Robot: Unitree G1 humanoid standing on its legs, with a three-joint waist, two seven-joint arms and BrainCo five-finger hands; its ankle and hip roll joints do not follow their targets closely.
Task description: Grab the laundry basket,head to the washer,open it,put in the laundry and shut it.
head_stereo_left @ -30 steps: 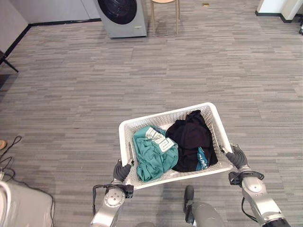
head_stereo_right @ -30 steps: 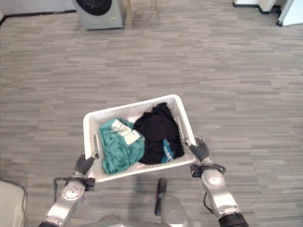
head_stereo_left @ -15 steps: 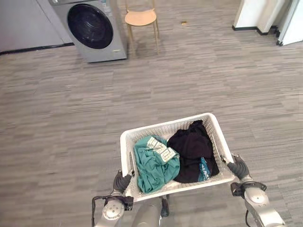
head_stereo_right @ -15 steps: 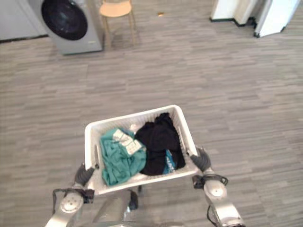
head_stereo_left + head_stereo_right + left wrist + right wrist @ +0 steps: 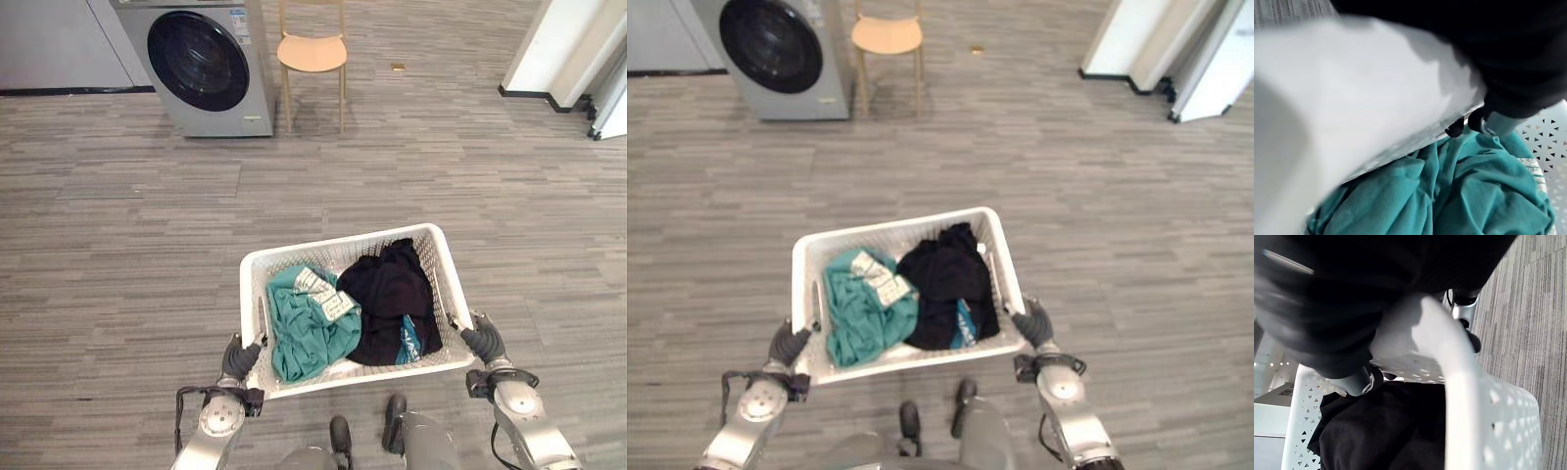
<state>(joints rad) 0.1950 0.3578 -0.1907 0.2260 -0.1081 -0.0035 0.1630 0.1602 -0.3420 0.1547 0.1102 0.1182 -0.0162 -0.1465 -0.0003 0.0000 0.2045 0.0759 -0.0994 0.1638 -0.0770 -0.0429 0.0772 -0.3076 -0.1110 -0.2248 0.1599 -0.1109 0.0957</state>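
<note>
The right hand (image 5: 1366, 313), under its dark ribbed cover, wraps over the thick rim of the white perforated plastic laundry basket (image 5: 1503, 431). A black crumpled garment (image 5: 1386, 431) lies inside the basket. Grey striped carpet floor (image 5: 1533, 323) shows beyond the rim.

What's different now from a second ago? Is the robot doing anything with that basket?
The whole view has shifted, so the camera moved; more of the washer and chair shows. The left hand and right hand grip the laundry basket as before, clothes unchanged.
</note>
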